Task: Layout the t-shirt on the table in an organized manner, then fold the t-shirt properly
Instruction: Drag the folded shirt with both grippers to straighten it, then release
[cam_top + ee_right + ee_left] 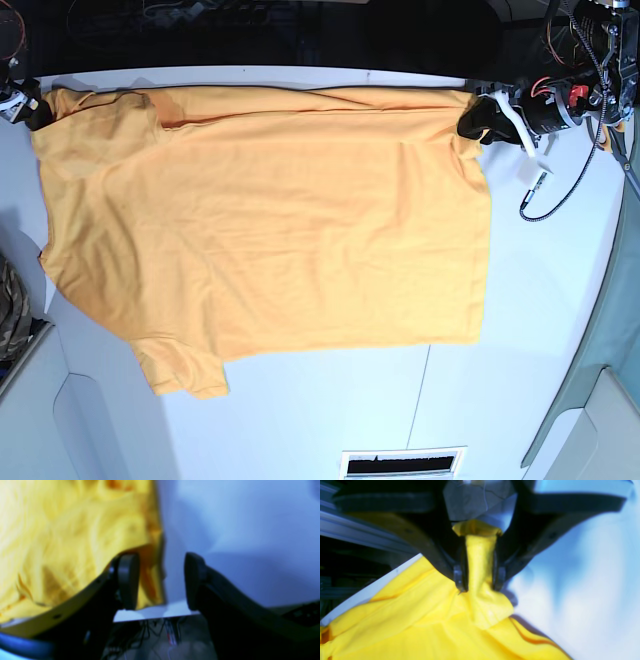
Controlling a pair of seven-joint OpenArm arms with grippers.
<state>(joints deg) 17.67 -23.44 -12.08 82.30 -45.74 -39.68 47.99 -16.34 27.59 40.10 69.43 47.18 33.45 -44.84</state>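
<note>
The orange-yellow t-shirt (270,220) lies spread flat across the white table (330,420), with one sleeve pointing to the near left. At its far right corner my left gripper (472,122) holds a bunched fold of the t-shirt (420,630). In the left wrist view the cloth fills the gap of the left gripper (480,582), with both jaws against it. At the far left corner my right gripper (30,108) stands open. Its jaws are wide apart in the right wrist view (161,580), over the edge of the t-shirt (62,530) and the bare table (237,530).
A camouflage fabric (10,310) hangs at the left border. A slotted vent (400,463) sits at the table's near edge. A cable (545,195) dangles from the left arm. A thin dark seam (425,385) crosses the table. Beyond the far table edge the background is dark.
</note>
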